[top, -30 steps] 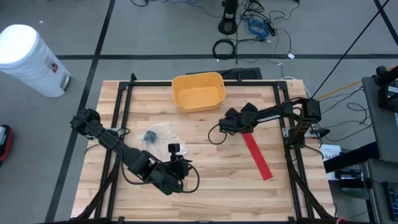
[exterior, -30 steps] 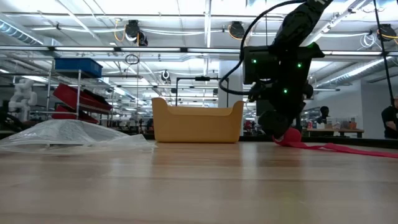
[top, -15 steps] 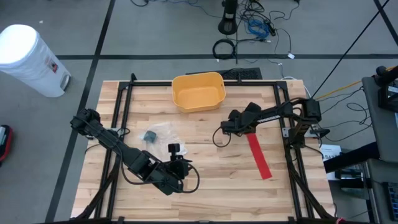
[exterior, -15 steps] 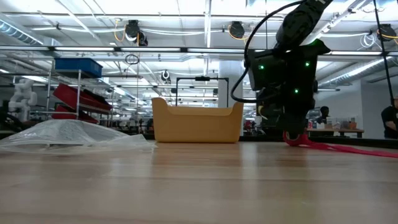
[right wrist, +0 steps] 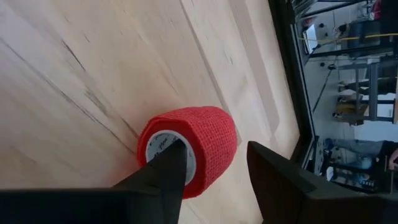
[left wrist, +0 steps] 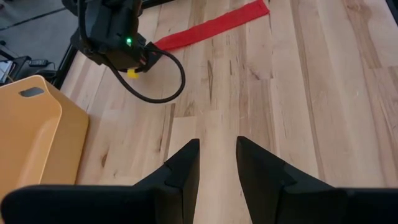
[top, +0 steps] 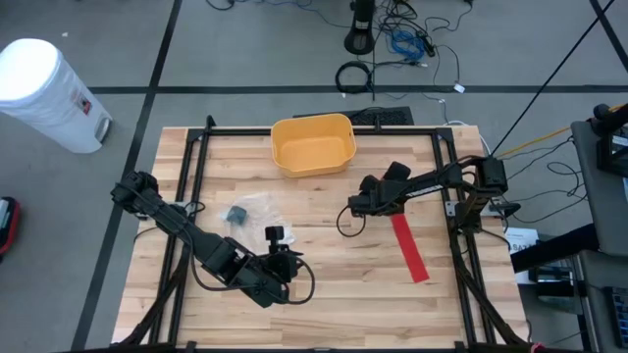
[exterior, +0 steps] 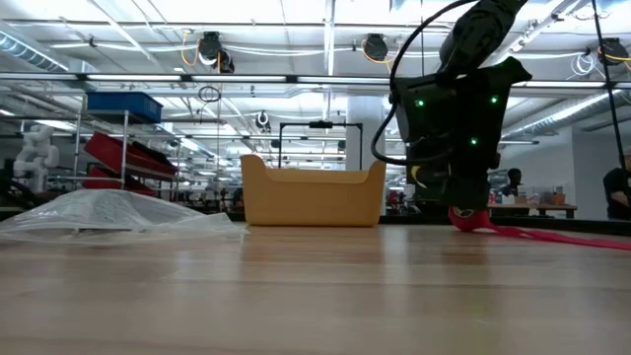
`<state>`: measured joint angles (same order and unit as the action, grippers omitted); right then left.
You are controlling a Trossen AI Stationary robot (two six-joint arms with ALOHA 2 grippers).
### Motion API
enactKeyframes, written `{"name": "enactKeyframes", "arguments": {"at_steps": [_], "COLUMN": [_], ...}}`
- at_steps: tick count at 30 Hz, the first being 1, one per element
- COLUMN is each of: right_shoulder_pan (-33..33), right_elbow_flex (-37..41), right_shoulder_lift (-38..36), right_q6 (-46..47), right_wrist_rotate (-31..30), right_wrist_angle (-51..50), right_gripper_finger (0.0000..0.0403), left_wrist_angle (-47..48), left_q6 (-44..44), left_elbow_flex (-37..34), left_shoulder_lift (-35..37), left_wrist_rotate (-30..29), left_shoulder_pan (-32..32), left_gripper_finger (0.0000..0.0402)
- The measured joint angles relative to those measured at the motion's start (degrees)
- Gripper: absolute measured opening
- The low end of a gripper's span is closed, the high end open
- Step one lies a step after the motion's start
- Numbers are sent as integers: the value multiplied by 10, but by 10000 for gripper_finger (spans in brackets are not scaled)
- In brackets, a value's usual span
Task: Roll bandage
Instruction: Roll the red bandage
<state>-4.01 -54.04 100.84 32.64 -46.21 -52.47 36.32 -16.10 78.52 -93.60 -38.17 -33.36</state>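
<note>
Partly rolled: red bandage (top: 408, 247) with its wound end by the right gripper (top: 377, 209), past the table's (top: 334, 294) middle toward the right side, the loose tail lying flat and straight toward the near right corner. A fair stretch of strip left to wind, judging from the high view. In the right wrist view, roll (right wrist: 198, 144) standing as a fat red cylinder on the wood, one finger (right wrist: 165, 171) poked into the white core and the other outside the wrap, a gap visible between that outer finger and the roll; jaws set around it, not yet seen pressing. Whether clamped on the roll: cannot tell. In the low view, roll (exterior: 463, 218) down on the wood beneath the gripper, tail trailing off right. Left gripper (left wrist: 217, 163) waiting near the front edge, well apart from the bandage, fingers parted with bare wood between them, holding nothing. Yellow bin (top: 312, 143) at the far edge, untouched. Clear bag (top: 245, 211) on the left side.
</note>
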Motion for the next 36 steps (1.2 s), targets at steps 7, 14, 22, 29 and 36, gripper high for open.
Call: {"name": "enactKeyframes", "arguments": {"at_steps": [7, 14, 22, 29, 36], "right_shoulder_pan": [-1, -3, -6, -5, -5], "right_elbow_flex": [0, 0, 0, 0, 0], "right_shoulder_lift": [0, 0, 0, 0, 0], "right_q6": [12, 13, 24, 26, 18], "right_wrist_rotate": [20, 31, 26, 26, 21], "right_wrist_angle": [-1, -2, -23, -26, -29], "right_gripper_finger": [148, 148, 133, 71, 16], "left_wrist_angle": [0, 0, 0, 0, 0], "left_q6": [0, 0, -1, -1, -1], "left_elbow_flex": [0, 0, 0, 0, 0], "left_shoulder_lift": [0, 0, 0, 0, 0], "left_wrist_rotate": [0, 0, 0, 0, 0], "left_shoulder_pan": [0, 0, 0, 0, 0], "left_gripper_finger": [112, 112, 112, 112, 112]}}
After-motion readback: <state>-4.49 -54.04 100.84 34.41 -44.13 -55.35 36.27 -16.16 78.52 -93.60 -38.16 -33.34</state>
